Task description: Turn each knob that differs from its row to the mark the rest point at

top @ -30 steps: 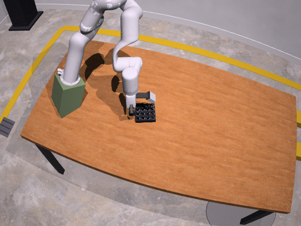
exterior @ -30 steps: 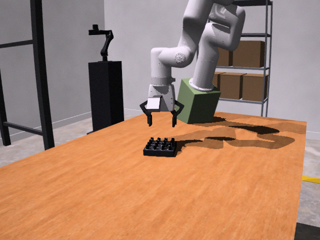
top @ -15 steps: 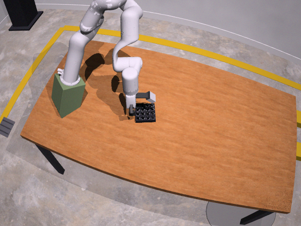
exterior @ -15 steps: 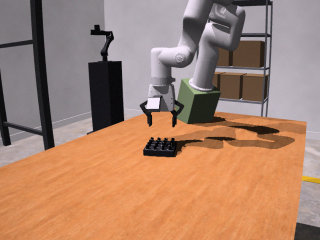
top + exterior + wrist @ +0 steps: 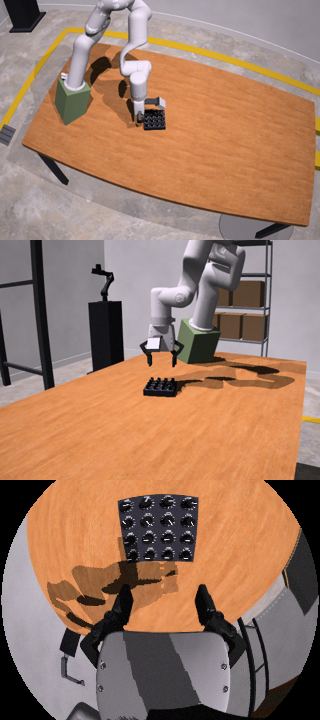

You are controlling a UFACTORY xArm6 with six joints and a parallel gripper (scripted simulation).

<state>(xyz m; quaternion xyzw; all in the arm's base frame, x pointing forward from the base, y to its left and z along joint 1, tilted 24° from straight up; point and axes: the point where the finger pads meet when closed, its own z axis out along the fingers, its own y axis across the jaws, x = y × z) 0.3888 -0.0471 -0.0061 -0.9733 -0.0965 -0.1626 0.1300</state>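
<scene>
Sixteen knobs [image 5: 167,521], lines partly illegible, wide-open empty jaws [image 5: 140,117] [image 5: 161,362] above table [image 5: 219,144] [image 5: 129,431] [image 5: 240,545], upper arm [image 5: 138,25] [image 5: 199,255] cropped.

A white, smooth-jointed robot arm [image 5: 206,289] rises from a green, block-shaped pedestal [image 5: 184,343] at the far end of the orange-brown wooden worktop [image 5: 155,431]. Its wrist points down, a pale square-faced block [image 5: 153,343] on its near side, and the black, two-fingered gripper [image 5: 161,366] hangs with its fingers spread, above and apart from the low, black, rectangular knob box [image 5: 159,392], which sits flat with its short upright knobs on top. Shadows stretch across the wood to the right. Beyond, a small black jointed arm [image 5: 104,289] stands on a tall black rectangular column [image 5: 104,335], and a grey metal shelf rack [image 5: 267,291] carries brown boxes [image 5: 248,294].
</scene>
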